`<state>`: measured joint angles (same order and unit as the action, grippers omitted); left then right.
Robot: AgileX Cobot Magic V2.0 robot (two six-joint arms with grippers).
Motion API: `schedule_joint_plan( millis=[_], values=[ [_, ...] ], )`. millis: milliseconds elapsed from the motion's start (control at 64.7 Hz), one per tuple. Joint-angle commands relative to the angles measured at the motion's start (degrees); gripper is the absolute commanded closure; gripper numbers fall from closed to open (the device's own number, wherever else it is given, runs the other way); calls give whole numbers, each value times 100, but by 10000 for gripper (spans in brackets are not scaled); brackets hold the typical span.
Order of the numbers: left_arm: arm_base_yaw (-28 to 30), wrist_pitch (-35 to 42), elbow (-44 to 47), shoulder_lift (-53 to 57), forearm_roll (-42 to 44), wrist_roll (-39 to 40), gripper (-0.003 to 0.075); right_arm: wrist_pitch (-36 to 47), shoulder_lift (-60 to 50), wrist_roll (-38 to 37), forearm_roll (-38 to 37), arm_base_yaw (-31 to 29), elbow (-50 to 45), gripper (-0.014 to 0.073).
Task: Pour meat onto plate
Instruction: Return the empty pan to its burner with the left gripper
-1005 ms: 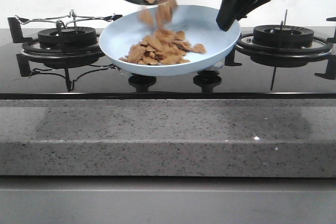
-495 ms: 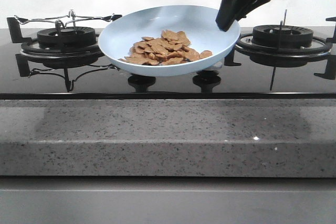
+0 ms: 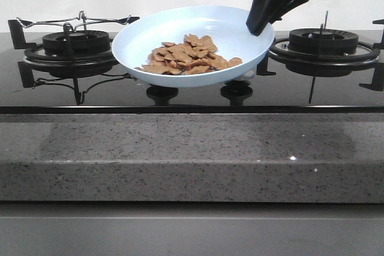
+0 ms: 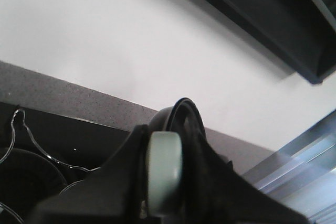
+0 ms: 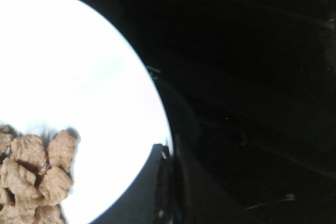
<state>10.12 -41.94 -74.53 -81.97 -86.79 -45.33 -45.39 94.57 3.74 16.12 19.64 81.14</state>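
Observation:
The pale blue plate [image 3: 180, 34] hangs tilted over the black stove top between the two burners. The meat [image 3: 189, 56], a heap of tan chunks, lies on its lower front part. My right gripper [image 3: 255, 28] is shut on the plate's right rim. The right wrist view shows the plate [image 5: 79, 77], the meat [image 5: 37, 171] and the gripper [image 5: 165, 156] clamped on the rim. My left gripper [image 4: 164, 182] is out of the front view. In the left wrist view it is shut on the pale handle [image 4: 164, 169] of the black pan [image 4: 181, 111].
A burner with a black grate stands on the left [image 3: 75, 46] and another on the right [image 3: 324, 43]. Two black knobs [image 3: 162, 93] [image 3: 237, 90] sit below the plate. A speckled grey counter edge [image 3: 192, 154] runs along the front.
The black pan has risen out of the top of the front view. The falling meat has landed and settled on the plate. The plate and right gripper have hardly moved.

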Motion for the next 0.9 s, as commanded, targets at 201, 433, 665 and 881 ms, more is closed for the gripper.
schedule_joint_plan(
  millis=[201, 433, 665, 881],
  values=[
    [694, -784, -154, -1184, -2001, 168, 741, 246, -309, 32, 131, -14, 131, 654],
    [699, -774, -154, -1854, -2001, 368, 741, 246, -309, 32, 131, -14, 131, 654],
    [721, -718, -154, -2096, -1994, 368, 741, 246, -309, 32, 131, -14, 131, 654],
    [760, -628, -154, -2096, -1859, 368, 740, 246, -309, 32, 131, -14, 131, 654]
  ],
)
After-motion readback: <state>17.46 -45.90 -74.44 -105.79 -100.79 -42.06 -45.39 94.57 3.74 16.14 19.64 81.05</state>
